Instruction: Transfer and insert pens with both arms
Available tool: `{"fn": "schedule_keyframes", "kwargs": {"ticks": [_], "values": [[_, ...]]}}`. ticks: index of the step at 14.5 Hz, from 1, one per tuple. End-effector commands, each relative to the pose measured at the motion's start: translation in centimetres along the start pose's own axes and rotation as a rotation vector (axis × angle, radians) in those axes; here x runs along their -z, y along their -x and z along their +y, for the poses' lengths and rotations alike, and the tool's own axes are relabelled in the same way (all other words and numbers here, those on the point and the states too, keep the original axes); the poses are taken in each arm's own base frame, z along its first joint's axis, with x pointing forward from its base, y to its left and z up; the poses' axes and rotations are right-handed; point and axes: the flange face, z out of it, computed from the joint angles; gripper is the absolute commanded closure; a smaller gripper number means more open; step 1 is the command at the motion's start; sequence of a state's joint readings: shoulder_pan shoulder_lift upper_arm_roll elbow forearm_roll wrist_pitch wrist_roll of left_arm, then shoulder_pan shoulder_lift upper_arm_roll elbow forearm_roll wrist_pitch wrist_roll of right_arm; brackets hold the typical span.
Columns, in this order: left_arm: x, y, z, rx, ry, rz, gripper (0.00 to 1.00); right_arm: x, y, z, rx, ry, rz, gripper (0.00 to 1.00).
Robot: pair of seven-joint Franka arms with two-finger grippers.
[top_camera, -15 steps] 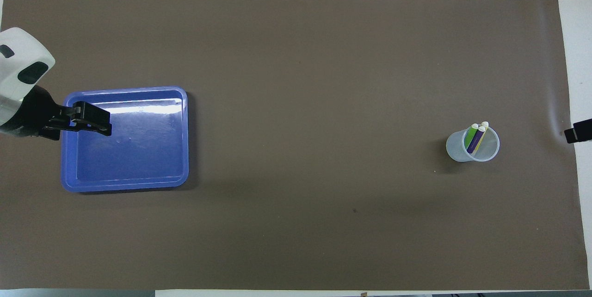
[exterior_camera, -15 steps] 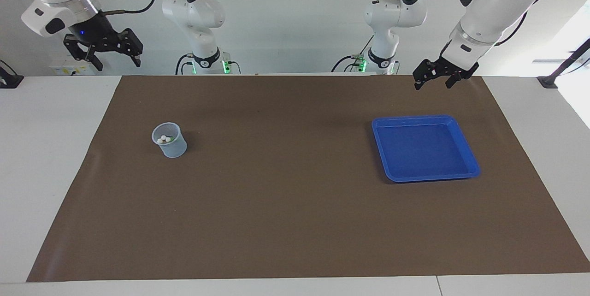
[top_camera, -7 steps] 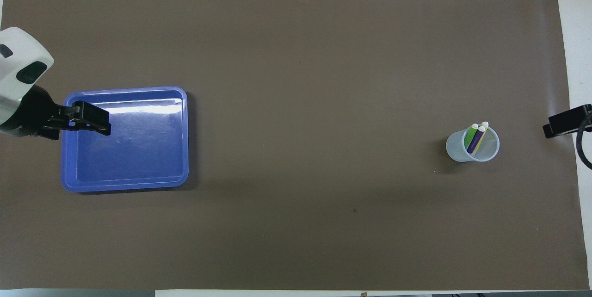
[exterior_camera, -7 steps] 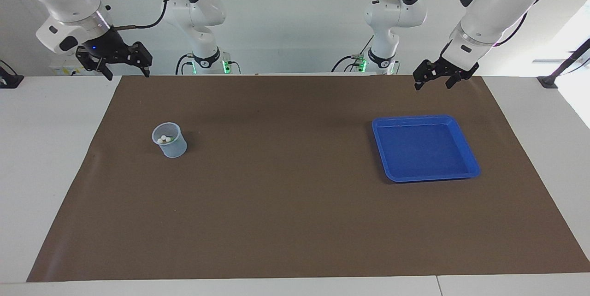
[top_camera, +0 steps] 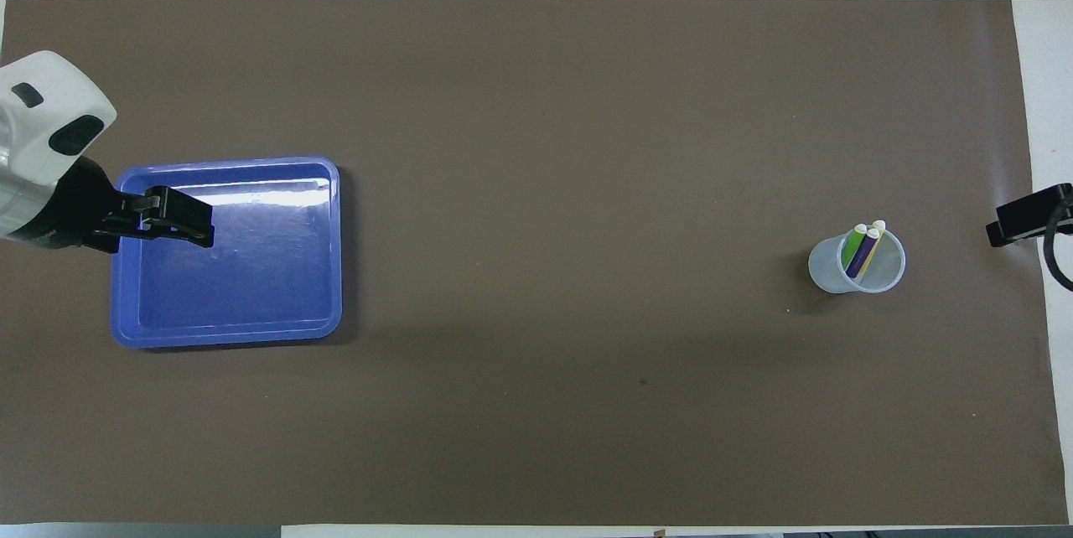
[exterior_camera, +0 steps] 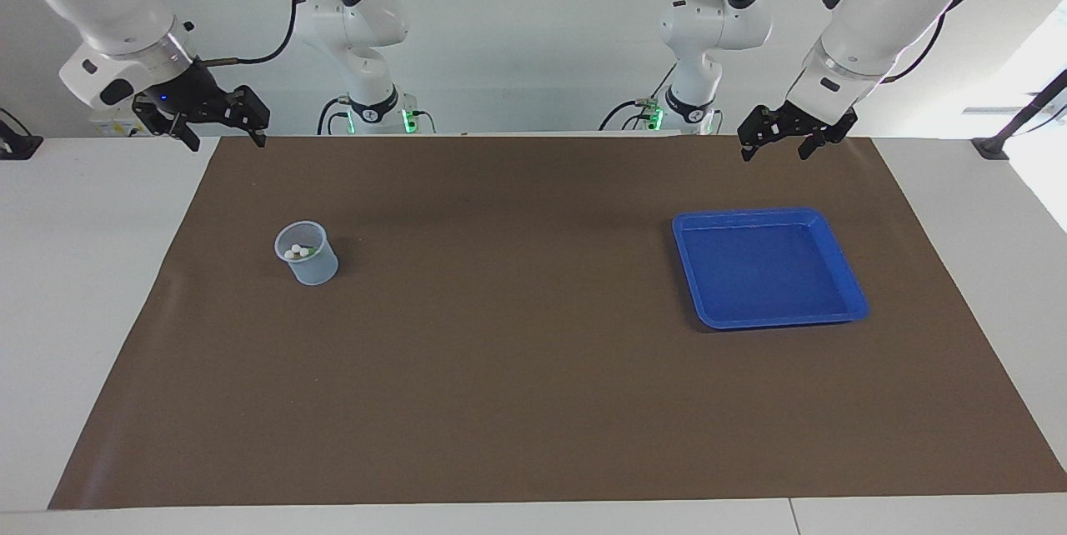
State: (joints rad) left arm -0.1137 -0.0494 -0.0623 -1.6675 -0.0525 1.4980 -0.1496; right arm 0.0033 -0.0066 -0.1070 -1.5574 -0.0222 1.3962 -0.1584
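pens (top_camera: 863, 250): purple, green and yellow, stood together inside the cup (exterior_camera: 307, 252) | tray (exterior_camera: 768, 267): well apart from the cup, toward the left arm's end | left gripper (exterior_camera: 777, 143): fingers wide, nothing held, raised by the tray | right gripper (exterior_camera: 223, 135): fingers wide, nothing held, raised, well apart from the cup

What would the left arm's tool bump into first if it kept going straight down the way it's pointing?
Probably the blue tray. The left tool, open and empty, hangs in the air pointing downward, and the overhead view places it over the tray's edge toward the left arm's end. Its height and tilt are hard to judge, so it could meet the brown mat instead.
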Motion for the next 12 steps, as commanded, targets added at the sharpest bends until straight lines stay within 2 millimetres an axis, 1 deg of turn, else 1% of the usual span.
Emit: {"fn": "schedule_keyframes", "kwargs": {"ticks": [1,2,4,5,8,10,12], "values": [[0.3,0.3,-0.4,-0.002,-0.015,0.015,0.00,0.8,-0.1,0.0,-0.014,0.023,0.015,0.00],[0.4,0.4,-0.4,-0.003,-0.015,0.014,0.00,0.8,-0.1,0.0,-0.016,0.023,0.017,0.00],[0.2,0.4,-0.5,0.005,-0.016,0.011,0.00,1.8,0.2,0.3,-0.021,0.025,0.041,0.00],[0.3,0.3,-0.4,0.005,-0.015,0.014,0.00,1.9,0.3,0.5,-0.025,0.025,0.044,0.00],[0.2,0.4,-0.4,0.005,-0.016,0.011,0.00,2.1,0.3,0.6,-0.028,0.021,0.054,0.00],[0.2,0.4,-0.1,0.002,-0.016,0.011,0.00,2.2,0.4,0.0,-0.018,0.020,0.051,0.00],[0.3,0.4,0.0,-0.002,-0.017,0.012,0.00,2.1,0.3,0.2,-0.021,0.011,0.051,0.00]]}}
